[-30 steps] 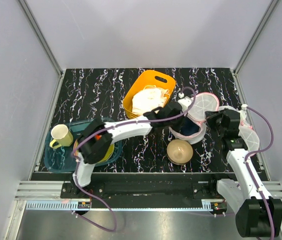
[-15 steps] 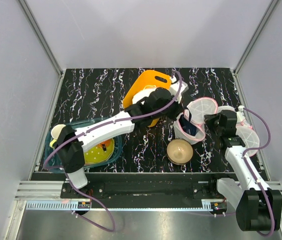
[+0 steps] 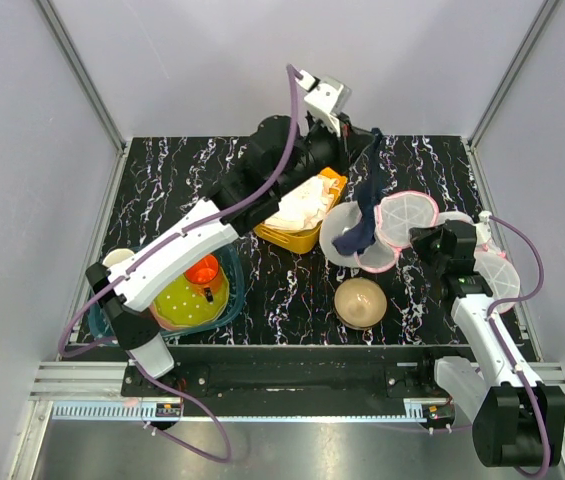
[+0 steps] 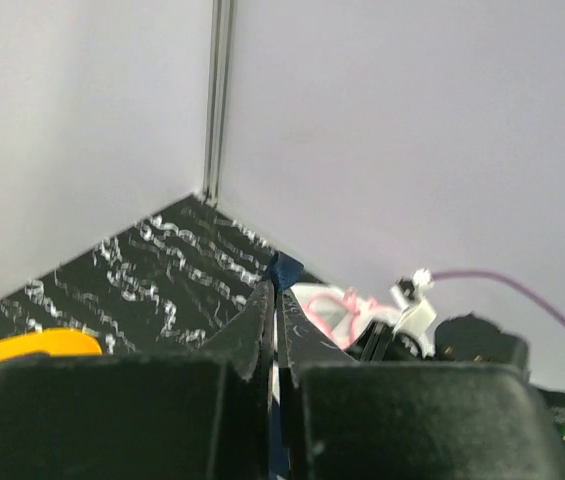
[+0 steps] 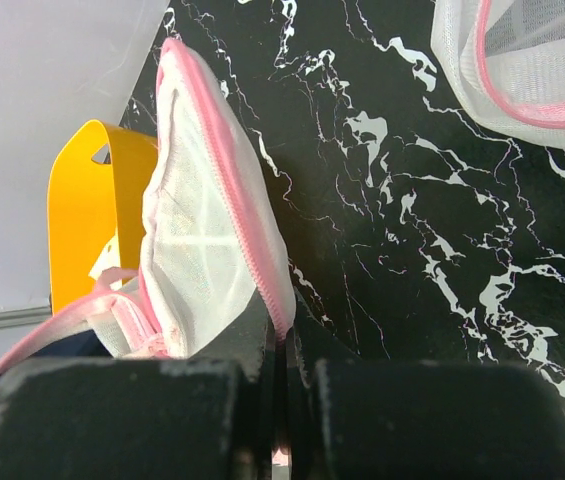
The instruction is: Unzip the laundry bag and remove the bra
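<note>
My left gripper (image 3: 367, 135) is raised high over the back of the table, shut on the top of the navy bra (image 3: 367, 200). The bra hangs down, its lower end in the open white mesh laundry bag (image 3: 347, 235). In the left wrist view the navy cloth (image 4: 284, 268) sticks out between the closed fingertips of the left gripper (image 4: 276, 288). My right gripper (image 3: 424, 240) is shut on the bag's pink zip trim (image 5: 262, 270) beside the round flap lid (image 3: 407, 215). The right wrist view shows the right gripper (image 5: 282, 335) pinching the trim.
A yellow basket (image 3: 314, 235) holding white cloth stands left of the bag. A tan bowl (image 3: 360, 300) sits in front of it. Flat pink-rimmed discs (image 3: 492, 270) lie at the right edge. A teal tray (image 3: 112, 310) with yellow plate, orange cup and mug is at front left.
My left arm has risen up and back, drawing the bra up, its lower end still in the bag. The bag has slumped open. The right gripper has kept its hold.
</note>
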Robot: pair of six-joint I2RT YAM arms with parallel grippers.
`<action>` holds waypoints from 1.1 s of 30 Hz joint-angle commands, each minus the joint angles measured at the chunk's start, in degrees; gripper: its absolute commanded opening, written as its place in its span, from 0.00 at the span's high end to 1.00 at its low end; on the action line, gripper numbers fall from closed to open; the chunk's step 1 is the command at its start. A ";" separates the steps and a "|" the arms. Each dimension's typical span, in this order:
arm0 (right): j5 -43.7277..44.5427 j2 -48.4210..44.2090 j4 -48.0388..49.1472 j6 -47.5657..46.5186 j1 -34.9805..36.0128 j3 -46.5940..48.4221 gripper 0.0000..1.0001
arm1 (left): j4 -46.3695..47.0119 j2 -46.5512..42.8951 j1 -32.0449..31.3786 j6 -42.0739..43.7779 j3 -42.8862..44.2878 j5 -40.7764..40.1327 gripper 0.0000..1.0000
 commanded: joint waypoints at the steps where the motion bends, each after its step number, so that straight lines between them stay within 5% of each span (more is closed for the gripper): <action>1: -0.40 -0.88 1.79 -0.06 -0.07 0.48 1.00 | 3.99 -0.03 0.85 -2.05 6.38 0.34 1.00; 8: -0.32 -0.61 1.44 -0.33 -0.16 0.48 1.00 | 3.98 -0.56 3.92 -1.51 12.80 -1.51 1.00; 17: -1.45 0.79 2.32 0.11 -0.16 1.36 1.00 | 4.34 1.10 4.98 -7.92 15.62 6.92 1.00; 25: -8.92 4.75 5.92 0.64 -0.07 3.81 1.00 | 5.40 9.19 4.72 -17.51 15.52 15.10 1.00; 33: -15.78 10.10 10.22 0.72 -0.16 3.73 1.00 | 3.28 14.55 4.80 -18.66 26.32 16.07 1.00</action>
